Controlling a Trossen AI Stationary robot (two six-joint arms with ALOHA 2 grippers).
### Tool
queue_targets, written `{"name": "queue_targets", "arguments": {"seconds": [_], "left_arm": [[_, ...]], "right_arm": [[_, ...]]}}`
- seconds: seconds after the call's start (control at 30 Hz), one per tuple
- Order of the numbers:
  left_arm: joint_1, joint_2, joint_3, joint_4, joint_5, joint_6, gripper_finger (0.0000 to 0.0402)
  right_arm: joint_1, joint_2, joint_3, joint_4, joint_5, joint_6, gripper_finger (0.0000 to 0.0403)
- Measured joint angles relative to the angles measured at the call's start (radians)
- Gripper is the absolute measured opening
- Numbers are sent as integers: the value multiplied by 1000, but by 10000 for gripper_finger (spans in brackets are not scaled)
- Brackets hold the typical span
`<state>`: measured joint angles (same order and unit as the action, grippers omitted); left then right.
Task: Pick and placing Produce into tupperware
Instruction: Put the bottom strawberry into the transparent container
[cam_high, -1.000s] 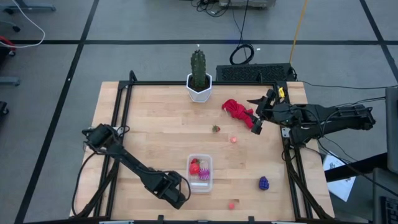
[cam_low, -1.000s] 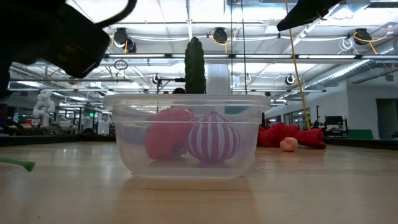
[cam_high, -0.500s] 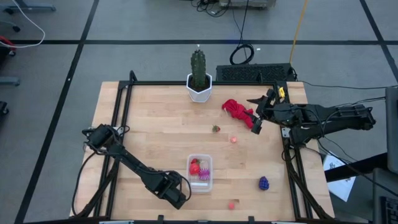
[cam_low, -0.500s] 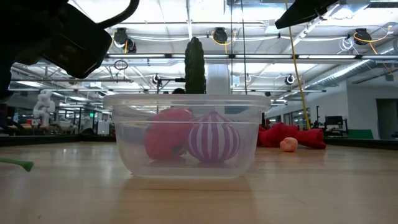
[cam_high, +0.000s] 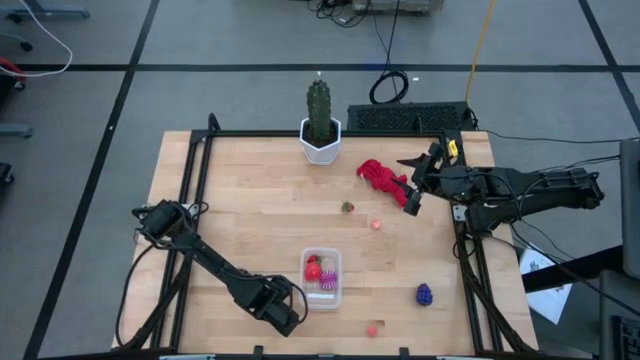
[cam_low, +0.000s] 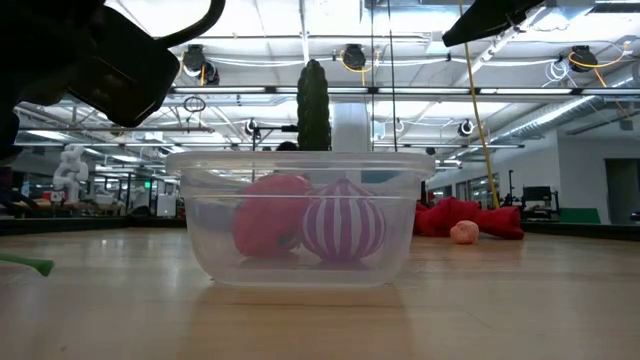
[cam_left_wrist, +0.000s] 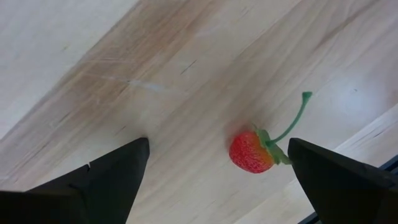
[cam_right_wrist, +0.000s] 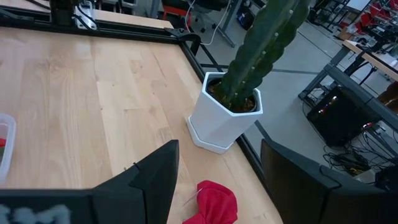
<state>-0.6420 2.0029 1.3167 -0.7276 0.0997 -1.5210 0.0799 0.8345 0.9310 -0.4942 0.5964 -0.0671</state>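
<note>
Nearest the front edge, the left gripper (cam_high: 287, 318) hovers just left of the tub (cam_high: 322, 279), fingers spread wide and empty. Only its wrist view shows a strawberry (cam_left_wrist: 251, 152) lying between them, green stem pointing away from the gripper. The tub's long axis runs front to back; the low view shows a red strawberry (cam_low: 268, 226) and a striped magenta ball (cam_low: 343, 223) inside. Farther back, the right gripper (cam_high: 412, 192) hangs open beside the red cloth (cam_high: 382, 176), facing the cactus (cam_right_wrist: 264, 46).
</note>
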Motion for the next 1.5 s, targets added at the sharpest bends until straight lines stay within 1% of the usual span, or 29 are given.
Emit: {"name": "queue_targets", "arguments": {"seconds": [0.17,0.4,1.5], "left_arm": [[0,0,0,-7,10,-2,399],[0,0,-4,49,-4,10,399],[-1,0,-4,64,-29,1,399]], "right_arm": [[0,0,0,0,0,0,219],[0,0,0,0,0,0,219],[0,0,0,1,0,0,219]]}}
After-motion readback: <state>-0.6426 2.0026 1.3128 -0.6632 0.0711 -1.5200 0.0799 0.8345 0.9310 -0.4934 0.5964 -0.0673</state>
